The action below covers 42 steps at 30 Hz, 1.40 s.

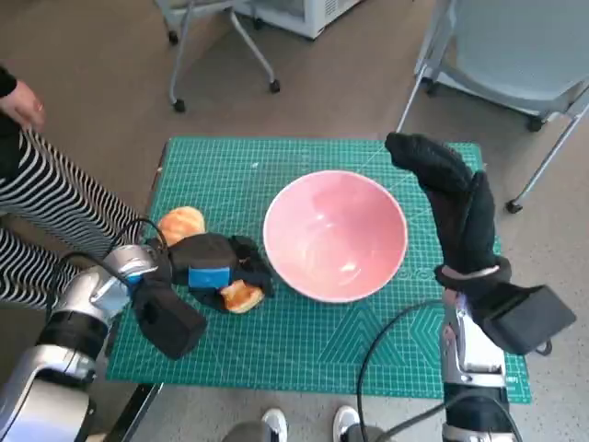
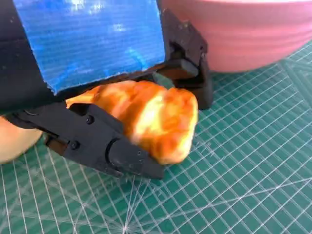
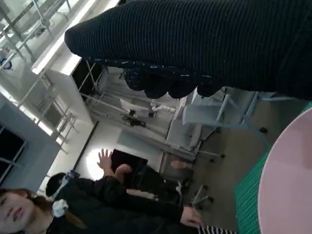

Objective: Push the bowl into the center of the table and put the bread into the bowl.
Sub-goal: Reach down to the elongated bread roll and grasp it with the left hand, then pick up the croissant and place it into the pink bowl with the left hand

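A pink bowl point(image 1: 336, 235) stands near the middle of the green cutting mat point(image 1: 313, 341); its wall also shows in the left wrist view as the bowl point(image 2: 248, 39) and its rim in the right wrist view as the bowl point(image 3: 287, 185). My left hand point(image 1: 216, 262) lies on the mat just left of the bowl and grips a golden-brown piece of bread point(image 1: 242, 296), seen close as the bread point(image 2: 156, 119) between the black fingers point(image 2: 102, 146). A second bread roll point(image 1: 181, 222) sits behind that hand. My right hand point(image 1: 451, 198) is raised beside the bowl's right side, holding nothing, fingers extended.
A person in striped trousers point(image 1: 46, 212) stands at the mat's left edge. Chair legs on castors point(image 1: 221, 55) stand beyond the far edge, and another chair point(image 1: 515, 55) at the far right. People show in the right wrist view point(image 3: 97, 200).
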Each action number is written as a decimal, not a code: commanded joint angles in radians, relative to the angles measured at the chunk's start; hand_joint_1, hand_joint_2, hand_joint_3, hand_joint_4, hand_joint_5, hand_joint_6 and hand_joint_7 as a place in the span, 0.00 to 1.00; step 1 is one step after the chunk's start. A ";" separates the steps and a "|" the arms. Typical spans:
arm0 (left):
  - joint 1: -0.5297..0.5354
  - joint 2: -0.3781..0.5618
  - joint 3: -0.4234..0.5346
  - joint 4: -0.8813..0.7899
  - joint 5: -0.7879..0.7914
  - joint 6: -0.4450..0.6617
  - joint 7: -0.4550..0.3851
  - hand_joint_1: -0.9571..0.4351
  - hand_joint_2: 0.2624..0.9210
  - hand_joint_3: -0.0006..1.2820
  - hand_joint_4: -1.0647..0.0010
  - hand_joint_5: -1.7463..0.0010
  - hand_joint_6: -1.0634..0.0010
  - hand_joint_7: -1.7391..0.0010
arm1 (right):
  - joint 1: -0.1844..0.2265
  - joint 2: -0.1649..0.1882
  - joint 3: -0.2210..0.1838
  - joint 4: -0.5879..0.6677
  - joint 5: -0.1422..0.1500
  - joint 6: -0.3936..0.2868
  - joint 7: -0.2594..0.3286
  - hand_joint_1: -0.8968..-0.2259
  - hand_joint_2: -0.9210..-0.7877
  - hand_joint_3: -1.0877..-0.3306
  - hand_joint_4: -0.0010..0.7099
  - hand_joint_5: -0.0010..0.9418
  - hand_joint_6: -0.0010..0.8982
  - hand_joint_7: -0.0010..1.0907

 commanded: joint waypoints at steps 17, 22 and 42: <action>0.064 0.215 0.245 -0.663 -0.527 0.475 -0.412 0.69 1.00 0.06 0.40 0.33 0.37 0.32 | 0.015 -0.006 -0.015 0.016 0.024 0.012 0.010 0.30 0.00 0.44 0.25 0.00 0.00 0.58; 0.054 0.225 0.284 -0.754 -0.549 0.584 -0.439 0.69 1.00 0.05 0.40 0.33 0.36 0.33 | 0.013 -0.006 -0.016 0.018 0.030 0.013 0.011 0.31 0.00 0.44 0.26 0.00 0.00 0.58; -0.232 -0.117 0.286 -0.656 -0.554 0.420 -0.319 0.69 0.91 0.10 0.35 0.30 0.32 0.41 | 0.021 -0.010 -0.027 0.004 0.049 0.011 0.016 0.30 0.00 0.45 0.27 0.01 0.01 0.59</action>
